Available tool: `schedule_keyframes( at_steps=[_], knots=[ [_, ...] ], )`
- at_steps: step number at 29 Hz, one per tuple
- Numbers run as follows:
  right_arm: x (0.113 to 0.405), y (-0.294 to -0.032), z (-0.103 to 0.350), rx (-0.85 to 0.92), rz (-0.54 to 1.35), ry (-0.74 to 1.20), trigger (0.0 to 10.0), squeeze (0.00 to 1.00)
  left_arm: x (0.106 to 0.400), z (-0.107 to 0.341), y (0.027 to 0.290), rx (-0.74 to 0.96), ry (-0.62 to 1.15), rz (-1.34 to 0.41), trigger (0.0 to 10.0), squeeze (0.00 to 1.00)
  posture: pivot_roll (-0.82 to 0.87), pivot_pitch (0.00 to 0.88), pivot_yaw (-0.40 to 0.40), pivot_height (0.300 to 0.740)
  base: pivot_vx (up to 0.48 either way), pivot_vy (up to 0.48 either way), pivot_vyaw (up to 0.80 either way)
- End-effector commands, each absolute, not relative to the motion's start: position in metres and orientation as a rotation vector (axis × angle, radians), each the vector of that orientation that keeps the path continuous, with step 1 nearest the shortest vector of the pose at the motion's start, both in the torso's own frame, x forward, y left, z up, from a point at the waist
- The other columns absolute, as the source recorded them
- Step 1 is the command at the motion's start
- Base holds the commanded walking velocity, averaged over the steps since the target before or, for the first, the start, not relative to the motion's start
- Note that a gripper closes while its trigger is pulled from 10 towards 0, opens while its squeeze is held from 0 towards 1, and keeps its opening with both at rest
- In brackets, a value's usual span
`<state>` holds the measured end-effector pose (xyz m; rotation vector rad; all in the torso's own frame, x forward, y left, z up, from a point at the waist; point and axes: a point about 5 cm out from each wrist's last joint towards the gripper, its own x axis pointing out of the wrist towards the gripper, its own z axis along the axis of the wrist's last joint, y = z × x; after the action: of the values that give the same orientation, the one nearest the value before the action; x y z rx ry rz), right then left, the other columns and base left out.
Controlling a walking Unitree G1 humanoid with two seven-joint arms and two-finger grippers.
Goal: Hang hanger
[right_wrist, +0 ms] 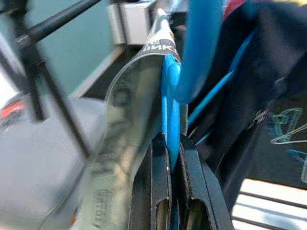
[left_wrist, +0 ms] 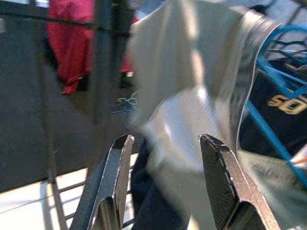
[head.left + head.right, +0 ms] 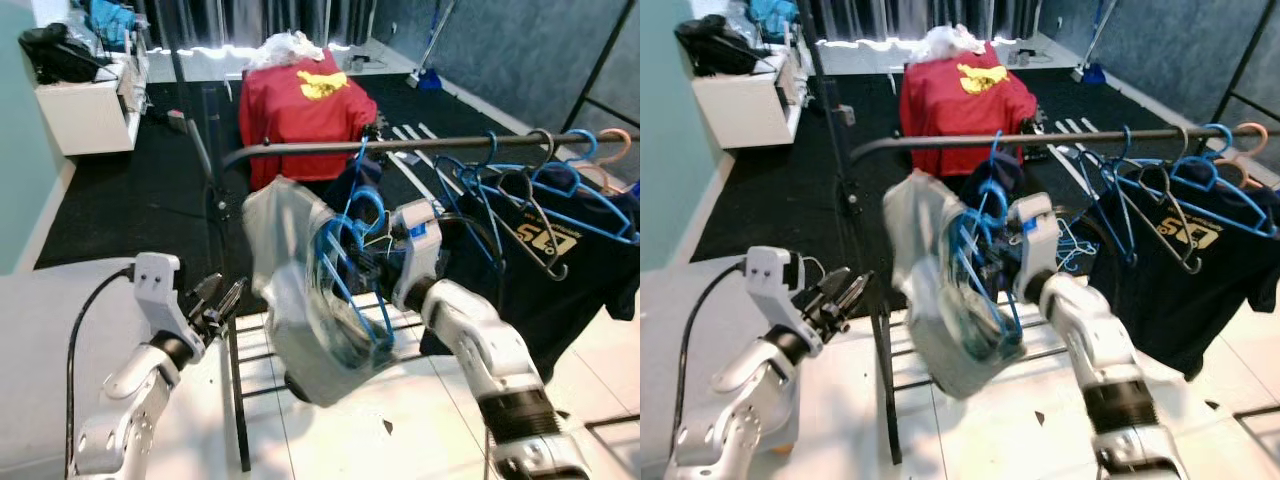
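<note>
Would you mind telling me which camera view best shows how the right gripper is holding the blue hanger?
The right wrist view: the right gripper has its fingers shut on the blue hanger, beside the grey shirt. Both eye views show the hanger, blurred, below the rail, the grip only dimly seen. The left wrist view shows mostly the shirt.

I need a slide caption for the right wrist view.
Right claw shut on a blue hanger carrying a grey shirt.

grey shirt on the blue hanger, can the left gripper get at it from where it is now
Probably yes. The left gripper is open and points at the grey shirt, with only open air between them in the left wrist view. The rack post stands just beside that path. The right gripper already clamps the blue hanger.
</note>
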<state>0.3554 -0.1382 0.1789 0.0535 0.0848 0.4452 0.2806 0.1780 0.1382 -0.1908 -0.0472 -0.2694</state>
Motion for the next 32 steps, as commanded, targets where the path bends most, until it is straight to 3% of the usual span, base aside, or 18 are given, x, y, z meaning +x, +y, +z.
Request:
schedule_keyframes(
  at_steps=[1,18,22,27,31,32],
  knots=[
    [0.362,-0.147,0.184,0.051,0.369,0.067,10.0,0.0,0.285,0.139,0.177,-0.192,-0.05,-0.262,10.0,0.0,0.03,0.031,-0.079,0.74,0.0,0.0,0.0],
    [0.38,-0.131,0.222,-0.002,0.429,-0.045,10.0,0.0,0.284,0.132,0.18,-0.121,-0.016,-0.199,10.0,0.0,0.02,0.087,-0.059,0.74,0.0,0.0,0.0],
    [0.389,-0.116,0.234,-0.017,0.552,-0.048,10.0,0.0,0.278,0.13,0.186,-0.109,0.008,-0.182,10.0,0.0,0.03,0.133,-0.063,0.74,0.0,0.0,0.0],
    [0.398,-0.113,0.242,-0.051,0.571,-0.034,10.0,0.0,0.272,0.132,0.187,-0.078,0.006,-0.205,10.0,0.0,0.03,0.16,-0.068,0.74,0.0,0.0,0.0],
    [0.406,-0.114,0.248,-0.062,0.548,-0.014,10.0,0.0,0.264,0.139,0.187,-0.052,-0.036,-0.217,10.0,0.0,0.04,0.186,-0.077,0.74,0.0,0.0,0.0],
    [0.411,-0.116,0.251,-0.058,0.526,0.0,10.0,0.0,0.253,0.155,0.182,-0.048,-0.134,-0.251,10.0,0.0,0.04,0.203,-0.091,0.74,0.0,0.0,0.0]
  ],
)
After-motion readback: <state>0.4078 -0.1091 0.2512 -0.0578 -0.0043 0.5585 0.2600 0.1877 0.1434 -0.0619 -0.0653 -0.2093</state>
